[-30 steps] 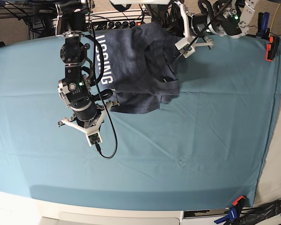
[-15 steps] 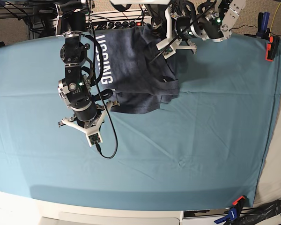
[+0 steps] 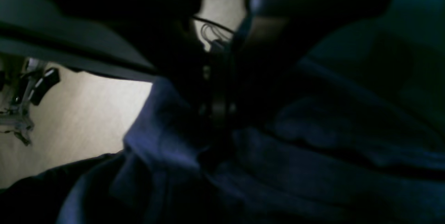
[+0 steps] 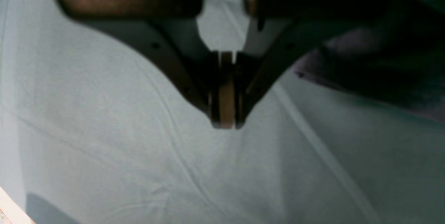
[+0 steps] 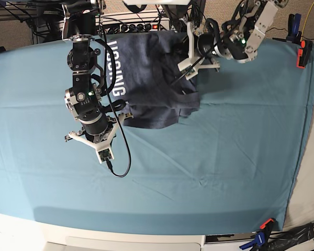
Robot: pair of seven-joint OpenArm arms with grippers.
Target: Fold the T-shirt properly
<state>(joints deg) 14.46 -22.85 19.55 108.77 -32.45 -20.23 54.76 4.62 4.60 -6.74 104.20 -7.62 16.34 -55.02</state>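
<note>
The slate blue-grey T-shirt (image 5: 146, 78) lies bunched at the back middle of the teal table cloth (image 5: 209, 157), with its white lettering (image 5: 116, 68) facing up on its left part. My left gripper (image 5: 182, 73) is above the shirt's right part. In the dark left wrist view its fingers (image 3: 219, 109) look closed, with blue fabric (image 3: 278, 168) gathered around them. My right gripper (image 5: 100, 151) is shut and empty over bare cloth just front-left of the shirt. The right wrist view shows its closed tips (image 4: 224, 121) and the shirt's edge (image 4: 375, 74) at upper right.
A black cable (image 5: 123, 167) loops from the right arm down to its wrist. An orange clamp (image 5: 302, 52) holds the cloth at the back right, and another clamp (image 5: 264, 230) at the front right. Cables and equipment (image 5: 136, 23) stand behind the table.
My left gripper has moved left and forward from the shirt's back right edge to above the shirt, carrying the right part of the fabric over with it. The right arm has not moved.
</note>
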